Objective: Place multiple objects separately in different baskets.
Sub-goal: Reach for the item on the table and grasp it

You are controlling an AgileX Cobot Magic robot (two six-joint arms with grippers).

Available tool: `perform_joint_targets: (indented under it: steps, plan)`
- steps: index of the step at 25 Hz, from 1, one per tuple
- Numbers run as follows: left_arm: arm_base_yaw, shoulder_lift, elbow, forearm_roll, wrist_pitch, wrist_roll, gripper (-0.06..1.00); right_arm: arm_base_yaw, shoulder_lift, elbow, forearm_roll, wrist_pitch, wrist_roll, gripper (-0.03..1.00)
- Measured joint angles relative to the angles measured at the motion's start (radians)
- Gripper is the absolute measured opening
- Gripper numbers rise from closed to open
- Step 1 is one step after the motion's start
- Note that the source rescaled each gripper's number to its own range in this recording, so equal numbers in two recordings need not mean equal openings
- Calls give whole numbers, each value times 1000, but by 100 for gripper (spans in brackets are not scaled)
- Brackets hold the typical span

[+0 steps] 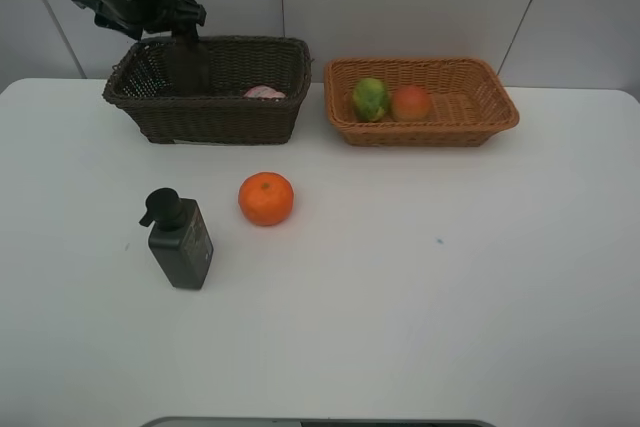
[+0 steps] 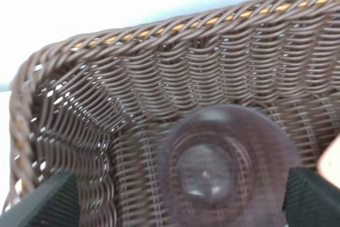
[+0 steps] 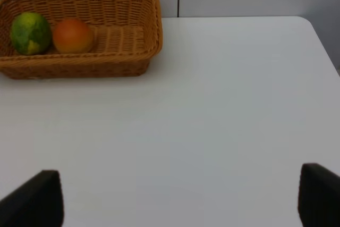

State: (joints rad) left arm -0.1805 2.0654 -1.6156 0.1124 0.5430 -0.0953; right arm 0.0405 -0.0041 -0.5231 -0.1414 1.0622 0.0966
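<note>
The dark brown basket (image 1: 205,112) stands at the back left with the pink bottle (image 1: 264,93) inside. My left gripper (image 1: 188,45) hangs over its left half. The left wrist view shows that gripper (image 2: 180,203) open, and the translucent mauve cup (image 2: 223,166) lies blurred on the basket floor between the spread fingers (image 2: 50,203). The light tan basket (image 1: 480,117) holds the green-yellow fruit (image 1: 370,99) and the red-orange fruit (image 1: 411,102). On the table rest the orange (image 1: 266,198) and the black pump bottle (image 1: 179,239). My right gripper (image 3: 178,198) is open over bare table.
The white table (image 1: 450,277) reaches a pale wall behind both baskets. A narrow gap separates the baskets. The tan basket (image 3: 79,67) lies well beyond the right gripper. A grey strip (image 1: 320,422) shows at the table's front edge.
</note>
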Motion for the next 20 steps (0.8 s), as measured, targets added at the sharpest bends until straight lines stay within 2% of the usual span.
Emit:
perform_joint_targets:
  steps: [5, 9, 20]
  plan:
    - [-18, -69, 0, -4, 109, 0, 99, 0, 0, 0, 0, 0, 0, 88]
    - [-55, -123, 11, -6, 158, 0, 99, 0, 0, 0, 0, 0, 0, 88]
    - [-232, -175, 79, -15, 257, 27, 99, 0, 0, 0, 0, 0, 0, 88]
